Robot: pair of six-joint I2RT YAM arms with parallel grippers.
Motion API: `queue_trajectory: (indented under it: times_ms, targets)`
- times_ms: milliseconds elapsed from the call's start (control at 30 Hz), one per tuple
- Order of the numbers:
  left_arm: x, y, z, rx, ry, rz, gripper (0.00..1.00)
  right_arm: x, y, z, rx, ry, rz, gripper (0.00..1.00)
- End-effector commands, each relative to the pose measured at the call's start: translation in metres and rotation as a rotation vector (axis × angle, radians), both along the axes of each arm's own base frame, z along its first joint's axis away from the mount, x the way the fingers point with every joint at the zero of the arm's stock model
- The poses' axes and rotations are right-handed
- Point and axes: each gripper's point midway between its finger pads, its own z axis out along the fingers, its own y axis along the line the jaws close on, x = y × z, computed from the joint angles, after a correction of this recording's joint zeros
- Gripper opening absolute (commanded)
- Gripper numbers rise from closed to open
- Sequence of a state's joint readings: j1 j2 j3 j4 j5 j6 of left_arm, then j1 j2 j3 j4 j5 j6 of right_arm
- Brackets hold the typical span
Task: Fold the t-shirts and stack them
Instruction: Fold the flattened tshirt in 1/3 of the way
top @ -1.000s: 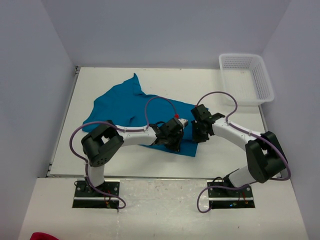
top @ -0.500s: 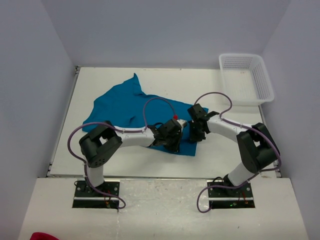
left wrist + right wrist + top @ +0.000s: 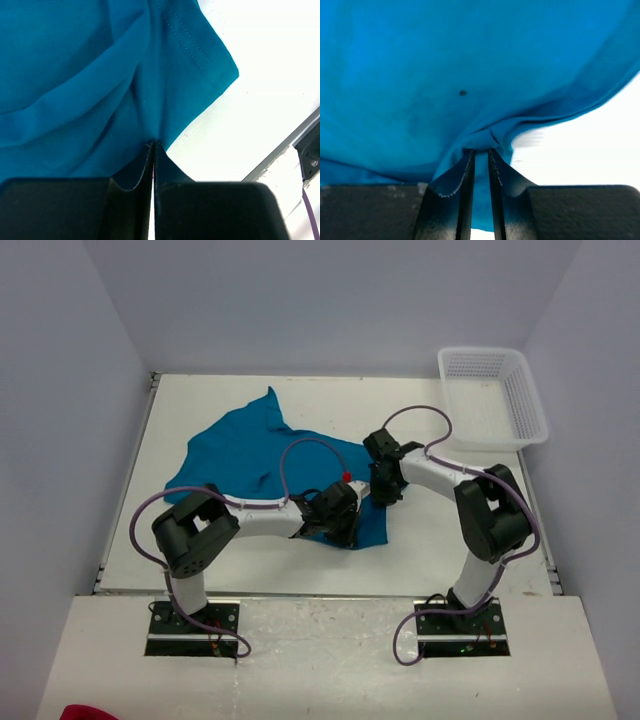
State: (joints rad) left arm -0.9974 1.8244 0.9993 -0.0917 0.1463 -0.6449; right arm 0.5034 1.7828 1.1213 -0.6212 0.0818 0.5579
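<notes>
A teal-blue t-shirt (image 3: 240,445) lies rumpled on the white table (image 3: 440,530), left of centre. My left gripper (image 3: 342,523) sits low on the shirt's near right part. In the left wrist view the left gripper (image 3: 154,144) is shut, and folds of the t-shirt (image 3: 75,75) run into its tips beside a hemmed corner. My right gripper (image 3: 378,486) is at the shirt's right edge. In the right wrist view the right gripper (image 3: 480,151) has narrow jaws with a pinched fold of the t-shirt (image 3: 470,60) between them.
A white plastic basket (image 3: 495,395) stands at the back right corner. Grey walls close in the table on three sides. The table's near edge (image 3: 280,155) shows at the right of the left wrist view.
My right arm has swung left and farther back along the shirt's right edge, taking cloth between its jaws. The left arm has drawn slightly left, and the shirt's near right corner shifted with it.
</notes>
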Motion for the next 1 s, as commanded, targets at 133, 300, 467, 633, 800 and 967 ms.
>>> queue_trajectory:
  times_ms: [133, 300, 467, 633, 800, 967]
  targets:
    - [-0.016, 0.001, -0.006, 0.026, 0.045, -0.048, 0.0, 0.029, -0.036, 0.014, -0.088, -0.061, -0.096, 0.18]
    - [0.006, -0.01, 0.016, 0.048, -0.034, -0.055, 0.0, 0.014, -0.039, 0.023, -0.059, -0.086, -0.097, 0.18]
    - [0.016, -0.023, 0.027, 0.059, -0.058, -0.087, 0.0, -0.008, -0.033, 0.034, 0.012, -0.096, -0.071, 0.18]
    - [0.02, -0.033, 0.034, 0.034, -0.07, -0.106, 0.0, -0.027, -0.027, 0.054, 0.036, -0.149, -0.04, 0.17]
    - [0.035, -0.029, 0.037, 0.091, -0.11, -0.087, 0.0, -0.045, -0.011, 0.054, 0.119, -0.131, 0.003, 0.09]
    - [0.049, -0.024, 0.044, 0.115, -0.14, -0.062, 0.0, -0.06, 0.003, 0.039, 0.15, -0.091, 0.028, 0.0]
